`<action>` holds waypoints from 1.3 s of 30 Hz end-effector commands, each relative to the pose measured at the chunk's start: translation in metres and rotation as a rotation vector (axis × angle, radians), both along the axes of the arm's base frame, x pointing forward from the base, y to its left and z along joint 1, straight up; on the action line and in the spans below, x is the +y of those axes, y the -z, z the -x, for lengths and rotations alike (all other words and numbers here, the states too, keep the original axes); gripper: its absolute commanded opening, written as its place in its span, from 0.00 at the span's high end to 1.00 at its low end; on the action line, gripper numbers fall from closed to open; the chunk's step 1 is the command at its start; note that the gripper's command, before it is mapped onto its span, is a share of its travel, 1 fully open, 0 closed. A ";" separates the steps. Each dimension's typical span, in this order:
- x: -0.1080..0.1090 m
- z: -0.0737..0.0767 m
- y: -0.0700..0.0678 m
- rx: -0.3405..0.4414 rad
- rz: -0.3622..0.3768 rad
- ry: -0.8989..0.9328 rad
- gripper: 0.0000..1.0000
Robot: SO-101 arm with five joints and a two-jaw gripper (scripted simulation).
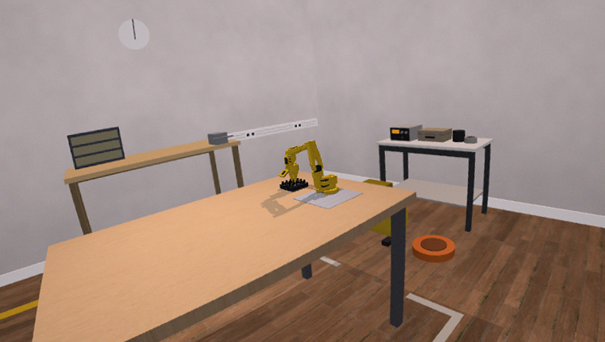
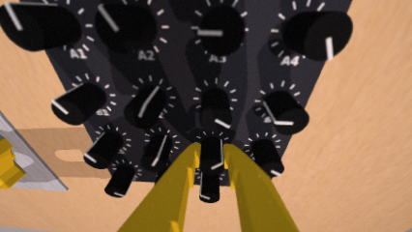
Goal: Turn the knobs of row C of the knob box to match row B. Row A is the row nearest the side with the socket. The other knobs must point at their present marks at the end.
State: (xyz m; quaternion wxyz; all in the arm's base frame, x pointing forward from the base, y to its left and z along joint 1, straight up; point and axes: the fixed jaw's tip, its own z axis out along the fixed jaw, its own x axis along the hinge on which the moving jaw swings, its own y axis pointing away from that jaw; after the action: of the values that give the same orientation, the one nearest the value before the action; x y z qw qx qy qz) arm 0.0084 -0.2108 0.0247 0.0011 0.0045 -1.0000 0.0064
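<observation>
The black knob box [image 1: 295, 186] [image 2: 183, 72] lies on the wooden table, with row A at the top of the wrist view and labels A1 to A4 under its knobs. My gripper [image 2: 212, 151] [image 1: 291, 174] reaches down onto the box and is shut on the third knob of row C [image 2: 211, 156], one yellow finger on each side. Its white pointer mark shows toward the right and slightly up. The third knob of row B [image 2: 215, 103] just above it points to the lower right. Another knob [image 2: 209, 188] stands below, between my fingers.
The yellow arm's base [image 1: 325, 182] stands on a grey mat [image 1: 337, 197] beside the box; the mat's corner also shows in the wrist view [image 2: 29, 169]. The table's far edge runs close behind the box. Side tables stand further off.
</observation>
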 end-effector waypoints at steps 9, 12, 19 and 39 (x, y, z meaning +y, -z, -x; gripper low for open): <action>0.002 0.000 0.001 -0.003 -0.018 0.181 0.99; 0.002 0.000 0.001 -0.003 -0.018 0.234 0.99; 0.001 -0.001 0.001 -0.003 -0.017 0.356 0.99; 0.001 -0.002 0.001 -0.005 -0.017 0.670 0.99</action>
State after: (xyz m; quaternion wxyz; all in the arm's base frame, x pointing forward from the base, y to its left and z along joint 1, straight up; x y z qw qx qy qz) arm 0.0118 -0.2116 0.0247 -0.0006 -0.2960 -0.9552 0.0050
